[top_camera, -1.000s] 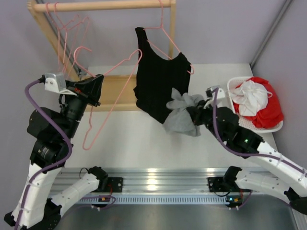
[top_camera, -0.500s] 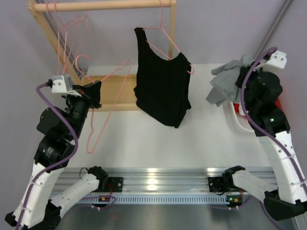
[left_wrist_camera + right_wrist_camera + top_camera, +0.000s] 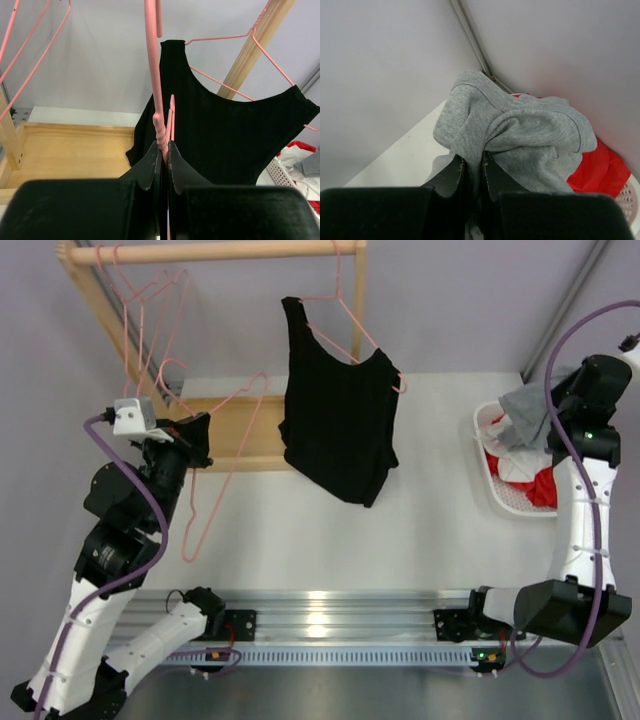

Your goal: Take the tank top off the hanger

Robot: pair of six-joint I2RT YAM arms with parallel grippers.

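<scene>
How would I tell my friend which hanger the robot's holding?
Look at the wooden rail at the back, where pink hangers dangle. Go down and left of the black tank top. This pink hanger is bare and pinched in the left gripper, not hooked on the rail.

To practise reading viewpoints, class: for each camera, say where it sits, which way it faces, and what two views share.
Top external: above and behind the bases, looking down on table; both arms show.
Left wrist: looks along left gripper, shut on pink hanger.
Right wrist: looks along right gripper, shut on grey garment.
Shared: top and left wrist both show the black tank top.
</scene>
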